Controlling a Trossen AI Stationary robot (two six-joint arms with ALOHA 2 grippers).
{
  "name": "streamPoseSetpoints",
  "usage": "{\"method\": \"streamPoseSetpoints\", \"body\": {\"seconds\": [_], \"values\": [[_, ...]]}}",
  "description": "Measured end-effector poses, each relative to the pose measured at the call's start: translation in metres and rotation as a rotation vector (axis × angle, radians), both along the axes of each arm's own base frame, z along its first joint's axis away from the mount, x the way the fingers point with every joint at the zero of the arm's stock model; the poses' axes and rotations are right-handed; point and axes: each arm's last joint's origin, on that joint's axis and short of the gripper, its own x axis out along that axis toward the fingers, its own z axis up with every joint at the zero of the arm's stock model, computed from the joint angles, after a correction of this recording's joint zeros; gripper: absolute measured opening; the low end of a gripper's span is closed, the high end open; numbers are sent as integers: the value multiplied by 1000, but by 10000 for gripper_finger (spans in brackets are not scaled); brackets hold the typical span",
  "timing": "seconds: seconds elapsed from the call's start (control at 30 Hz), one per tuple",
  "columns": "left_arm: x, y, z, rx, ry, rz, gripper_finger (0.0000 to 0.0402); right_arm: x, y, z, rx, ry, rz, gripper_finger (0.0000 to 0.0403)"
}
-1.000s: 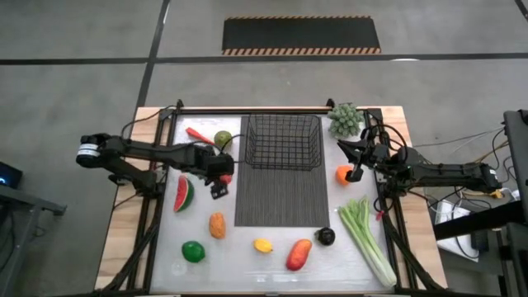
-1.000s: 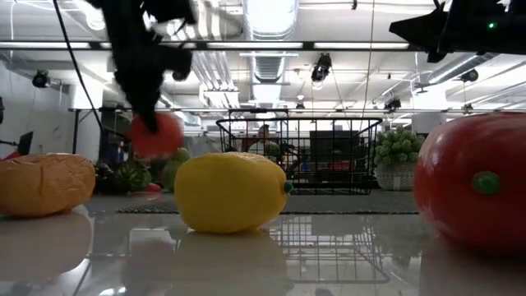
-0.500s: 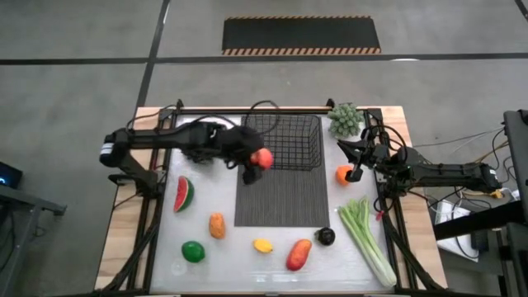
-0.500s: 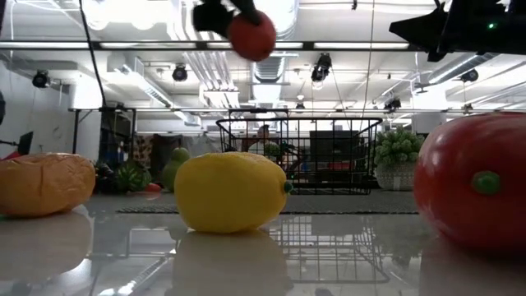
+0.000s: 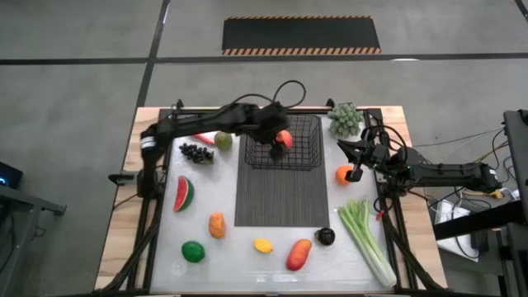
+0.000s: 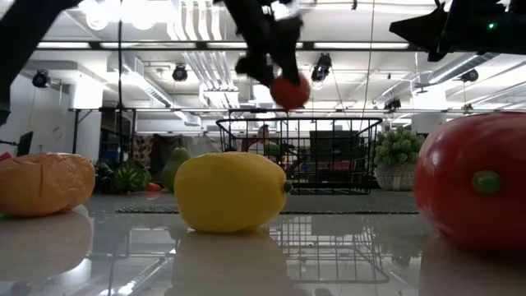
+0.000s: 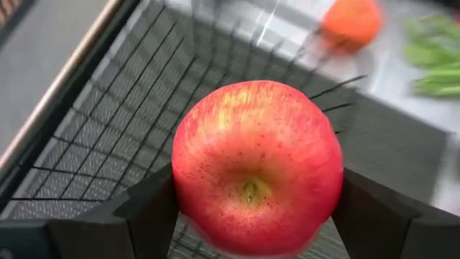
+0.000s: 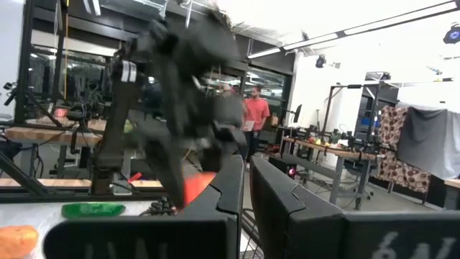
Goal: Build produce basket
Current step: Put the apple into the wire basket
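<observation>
The black wire-mesh basket (image 5: pixel 285 142) stands at the far end of the dark ribbed mat (image 5: pixel 280 194). My left gripper (image 5: pixel 279 147) hangs over the basket, shut on a red apple (image 5: pixel 285 138), which the low view shows above the basket's rim (image 6: pixel 289 90). My right gripper (image 5: pixel 356 171) is shut and waits at the table's right, beside an orange (image 5: pixel 342 174) without touching it. Other produce lies on the table: dark grapes (image 5: pixel 195 152), a watermelon slice (image 5: pixel 183 195), a lime (image 5: pixel 193 252), a lemon (image 5: pixel 263 245) and celery (image 5: pixel 367 239). My left gripper (image 7: pixel 255 208) pinches the red apple (image 7: pixel 255 165) between its two fingers (image 7: pixel 151 212), one on each opposite flank. The fingers come from above, slanting down. The apple is lifted clear and hangs over the basket's mesh floor (image 7: pixel 108 122), its dimpled end toward the wrist camera.
A green fruit (image 5: pixel 223 139) and a red chili (image 5: pixel 200 136) lie left of the basket, a green bunch (image 5: pixel 346 119) at its right far corner. A red mango (image 5: pixel 299 254), an orange-brown fruit (image 5: pixel 217 224) and a small dark fruit (image 5: pixel 327 237) lie near the near edge.
My left gripper, shut on the red apple, has swung up from beside the watermelon slice, toward the table's right and far edge, and then lowered somewhat over the basket. The apple has travelled with it. The dark grapes, earlier under the arm, show now.
</observation>
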Motion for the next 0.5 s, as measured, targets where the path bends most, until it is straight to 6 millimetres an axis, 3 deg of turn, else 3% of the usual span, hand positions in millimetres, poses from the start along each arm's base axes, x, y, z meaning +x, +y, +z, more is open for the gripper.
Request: {"method": "streamPoseSetpoints", "body": {"seconds": [0.23,0.5], "values": [[18,42,-62,-54,135,101,284,0,0,0,0,-1,0,18],[20,63,-91,-35,215,162,284,0,0,0,-1,-5,0,18]]}}
